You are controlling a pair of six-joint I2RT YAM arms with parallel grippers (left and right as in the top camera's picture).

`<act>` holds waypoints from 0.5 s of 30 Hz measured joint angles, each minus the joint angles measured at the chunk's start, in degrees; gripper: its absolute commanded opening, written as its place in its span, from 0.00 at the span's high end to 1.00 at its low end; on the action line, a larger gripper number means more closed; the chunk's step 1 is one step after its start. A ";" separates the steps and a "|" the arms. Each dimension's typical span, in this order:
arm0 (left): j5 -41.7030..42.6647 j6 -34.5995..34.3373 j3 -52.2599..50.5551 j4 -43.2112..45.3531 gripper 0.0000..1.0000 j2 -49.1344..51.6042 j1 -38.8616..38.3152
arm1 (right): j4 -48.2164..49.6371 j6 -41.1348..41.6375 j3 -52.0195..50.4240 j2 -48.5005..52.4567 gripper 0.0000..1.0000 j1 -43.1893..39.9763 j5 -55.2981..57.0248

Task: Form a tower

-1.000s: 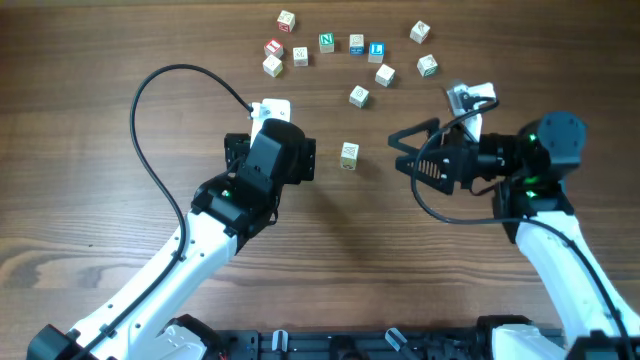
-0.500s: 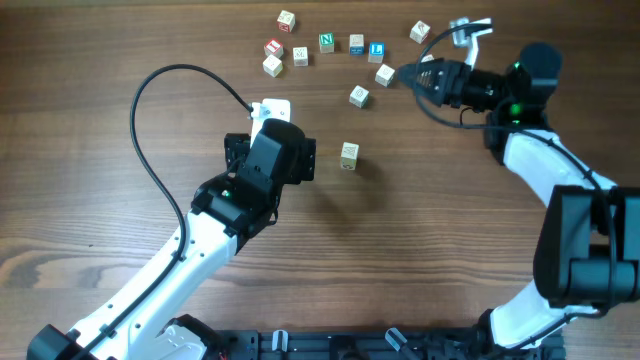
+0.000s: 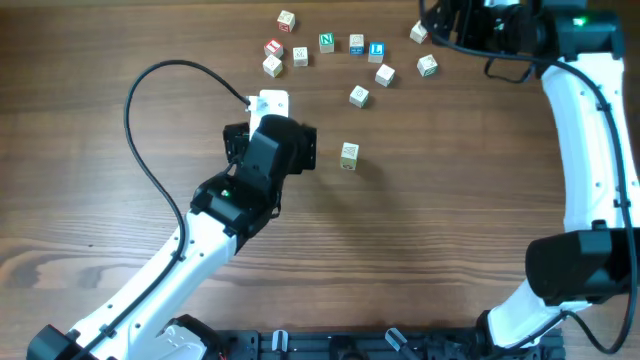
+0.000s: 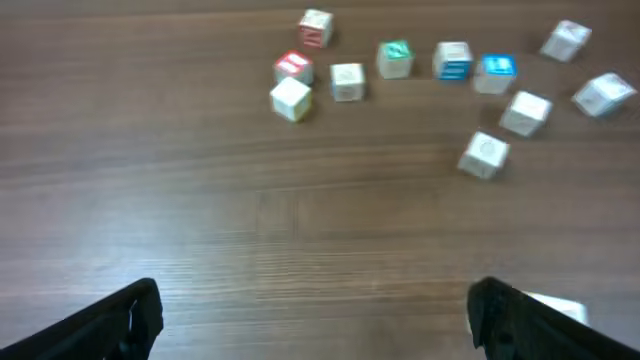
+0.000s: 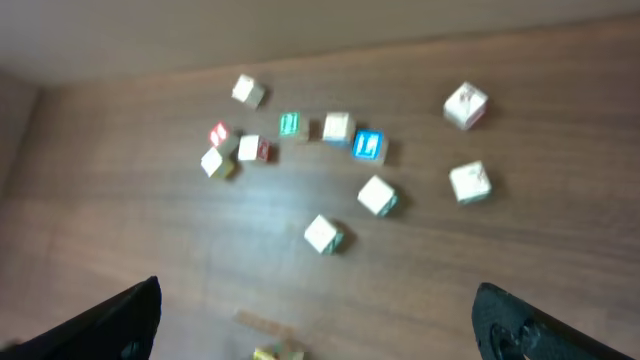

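Where the left arm reaches up the wooden table [image 3: 120,230], the left gripper [image 4: 315,318] is held well up with jaws spread wide, empty. Tower [image 3: 348,155]: near that gripper's right finger, apart from it, upright; only the top cube shows from above, so its cube count cannot be told. Loose letter cubes, ahead of the left gripper: one single cube [image 3: 359,96] nearest, then a ragged row including a red-faced cube [image 3: 273,47], a green-lettered cube [image 3: 326,42] and a blue-lettered cube [image 3: 376,49]. Right gripper [image 5: 320,325]: at the far right edge, raised over the cubes, jaws spread wide, empty, well apart from the tower.
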 measured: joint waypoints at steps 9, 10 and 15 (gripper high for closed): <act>6.54 -9.92 0.00 -10.54 0.00 -5.57 19.87 | 0.70 0.00 0.00 0.00 0.00 1.75 -0.15; 7.06 -10.23 0.00 -11.34 0.00 -5.57 21.07 | 1.33 0.00 0.00 0.00 0.00 1.86 -0.83; 7.93 -11.41 0.00 -12.31 0.00 -5.57 23.65 | 0.39 -5.68 0.00 2.12 0.00 6.82 -1.99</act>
